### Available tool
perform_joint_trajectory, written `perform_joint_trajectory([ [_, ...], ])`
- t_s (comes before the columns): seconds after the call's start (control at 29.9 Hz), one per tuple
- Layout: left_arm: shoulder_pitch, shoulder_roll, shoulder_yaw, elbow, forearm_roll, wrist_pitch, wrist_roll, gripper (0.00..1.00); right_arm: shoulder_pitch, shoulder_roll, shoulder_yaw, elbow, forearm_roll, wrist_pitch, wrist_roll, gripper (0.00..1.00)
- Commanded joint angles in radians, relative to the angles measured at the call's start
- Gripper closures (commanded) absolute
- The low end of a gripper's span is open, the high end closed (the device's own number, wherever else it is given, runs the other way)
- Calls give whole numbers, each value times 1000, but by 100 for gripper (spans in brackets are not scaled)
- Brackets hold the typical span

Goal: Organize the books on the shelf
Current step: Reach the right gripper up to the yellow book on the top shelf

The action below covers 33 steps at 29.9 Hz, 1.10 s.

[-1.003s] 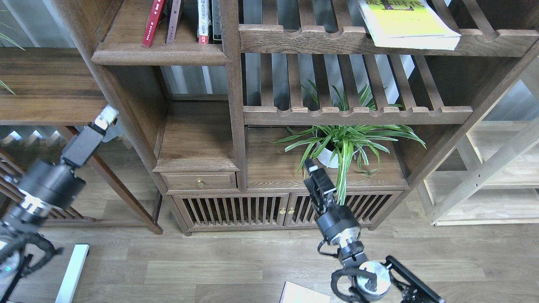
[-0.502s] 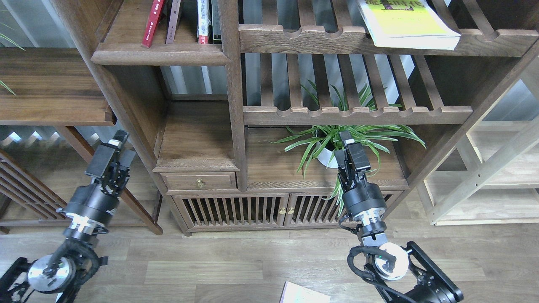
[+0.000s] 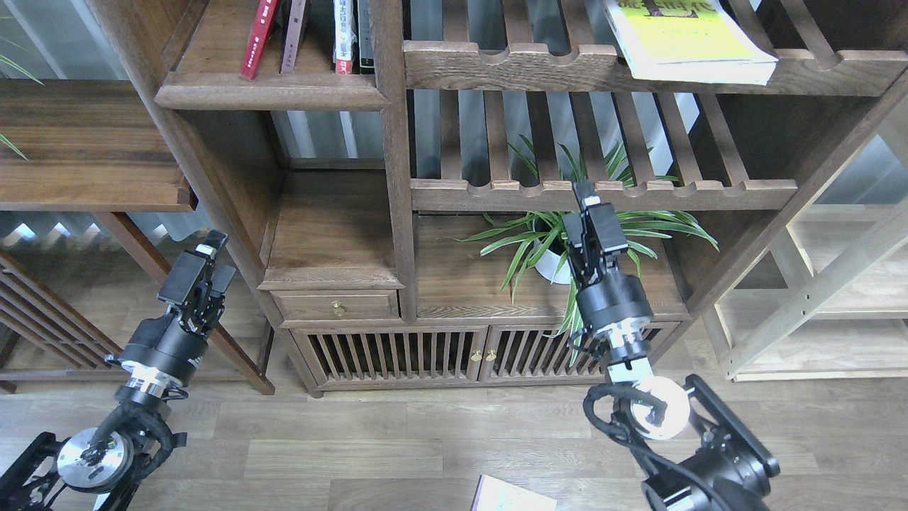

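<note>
Our right gripper (image 3: 585, 195) hangs empty in front of the potted plant (image 3: 567, 245); whether it is released or clenched, we cannot tell. The yellow-green book (image 3: 684, 39) overhangs the slatted rack (image 3: 603, 67) above that plant, and a clumsy reach could tip it down.

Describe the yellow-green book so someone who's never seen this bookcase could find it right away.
Start at the tall dark wooden bookcase and go to its top right slatted rack. The yellow-green book lies flat there, overhanging the front rail, while the other books stand upright at upper left.
</note>
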Motion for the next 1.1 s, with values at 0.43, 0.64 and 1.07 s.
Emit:
perform_joint_trajectory([
  [0.43, -41, 49, 34, 78, 5, 0, 0, 2, 97, -63, 52, 35, 9, -136, 0, 16],
  [0.64, -45, 50, 53, 91, 5, 0, 0, 2, 148, -87, 105, 35, 14, -170, -1, 15],
  [1.07, -61, 50, 77, 91, 7, 0, 0, 2, 168, -147, 140, 35, 14, -150, -1, 13],
])
